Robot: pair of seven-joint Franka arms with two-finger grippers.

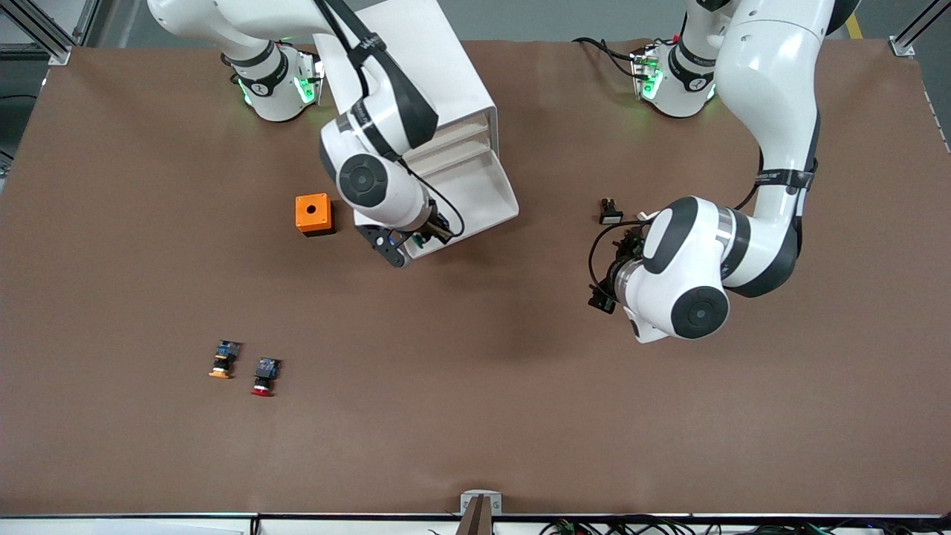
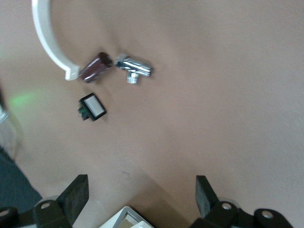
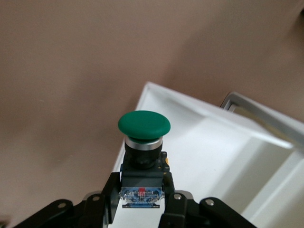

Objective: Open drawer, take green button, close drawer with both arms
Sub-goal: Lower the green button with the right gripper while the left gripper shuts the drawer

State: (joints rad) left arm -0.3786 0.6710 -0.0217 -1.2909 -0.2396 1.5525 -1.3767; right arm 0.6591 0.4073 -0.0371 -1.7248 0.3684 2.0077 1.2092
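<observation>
The drawer [image 1: 483, 192] stands pulled out of the white cabinet [image 1: 427, 70] toward the front camera. My right gripper [image 1: 422, 239] hangs over the drawer's front corner, shut on the green-capped button [image 3: 144, 124]. Its fingers [image 3: 172, 190] clamp the button's black body just above the blue rear block, with the cap pointing away from the wrist. Below the button lies the drawer's white floor [image 3: 213, 156]. My left gripper [image 1: 611, 271] waits open over bare table toward the left arm's end, with nothing between its fingers [image 2: 76, 194].
An orange box [image 1: 313, 214] sits beside the drawer toward the right arm's end. An orange-capped button [image 1: 223, 360] and a red-capped button [image 1: 265, 377] lie nearer the front camera. A small black switch [image 1: 611, 212] lies by the left gripper, near a chrome fitting [image 2: 134, 69].
</observation>
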